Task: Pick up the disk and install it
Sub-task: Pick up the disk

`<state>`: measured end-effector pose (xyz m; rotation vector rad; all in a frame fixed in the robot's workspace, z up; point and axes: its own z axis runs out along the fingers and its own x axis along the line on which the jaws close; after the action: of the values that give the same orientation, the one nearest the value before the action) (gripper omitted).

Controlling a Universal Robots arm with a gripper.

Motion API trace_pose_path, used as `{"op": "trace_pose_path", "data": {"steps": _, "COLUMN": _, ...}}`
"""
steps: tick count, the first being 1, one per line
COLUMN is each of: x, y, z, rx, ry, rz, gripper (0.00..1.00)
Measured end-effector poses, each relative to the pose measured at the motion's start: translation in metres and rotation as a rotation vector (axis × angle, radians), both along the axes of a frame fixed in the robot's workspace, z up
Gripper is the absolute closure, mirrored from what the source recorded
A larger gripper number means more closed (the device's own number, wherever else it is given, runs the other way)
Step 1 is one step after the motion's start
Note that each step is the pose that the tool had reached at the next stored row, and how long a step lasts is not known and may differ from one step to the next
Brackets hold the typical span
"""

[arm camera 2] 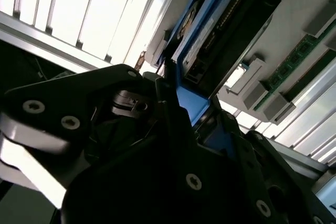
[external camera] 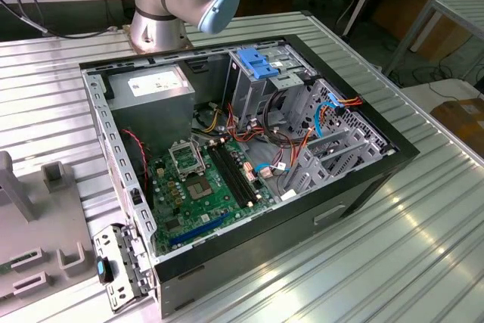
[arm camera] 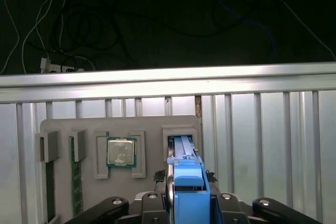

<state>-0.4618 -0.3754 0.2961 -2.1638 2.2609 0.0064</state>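
My black gripper (arm camera: 189, 204) looks clamped on the blue-framed silver-grey metal disk (arm camera: 187, 174), though contact is partly hidden. Disk stands on edge in the grey plastic fixture tray (arm camera: 152, 124) slot; I'd pull straight along it, no twist.

slot walls of the grey holder (arm camera: 152, 124) hemming the disk (arm camera: 185, 156), claw (arm camera: 189, 195) clamped on it, open room above the holder, bare ribbed table (arm camera: 262, 129) beside it
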Motion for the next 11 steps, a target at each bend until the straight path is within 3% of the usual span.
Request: {"op": "trace_pose_path", "data": {"steps": 11, "x": 0.0000, "y": 0.0000, "z": -0.0005, "rx": -0.0008, "ry": -0.0002, "rz": 0.000, "gripper": 0.63}}
